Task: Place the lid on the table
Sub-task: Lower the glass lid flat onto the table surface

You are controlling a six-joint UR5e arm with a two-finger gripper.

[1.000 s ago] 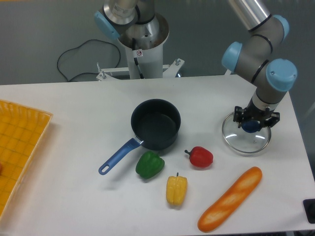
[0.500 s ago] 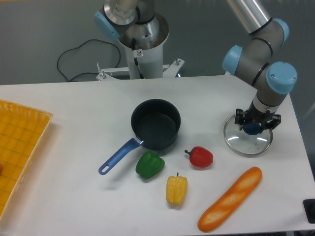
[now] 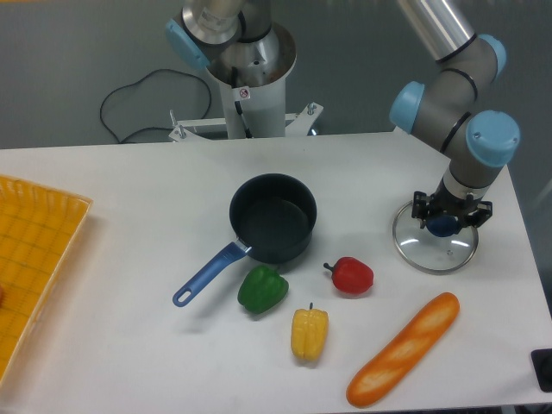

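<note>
The round clear glass lid [image 3: 431, 250] with a metal rim lies flat on the white table [image 3: 129, 198] at the right side. My gripper [image 3: 446, 223] stands straight above it, its fingers on either side of the dark blue knob [image 3: 444, 226]. The fingers look closed on the knob. The dark blue saucepan [image 3: 272, 217] stands uncovered at the table's middle, well to the left of the lid.
A green pepper [image 3: 262, 289], a red pepper [image 3: 352, 275] and a yellow pepper [image 3: 310, 334] lie in front of the saucepan. A baguette [image 3: 402, 349] lies at the front right, just below the lid. A yellow grid tray [image 3: 34, 259] is at the left edge.
My gripper and the lid have shifted slightly right and down, and the lid now rests flat on the table. Nothing else has moved.
</note>
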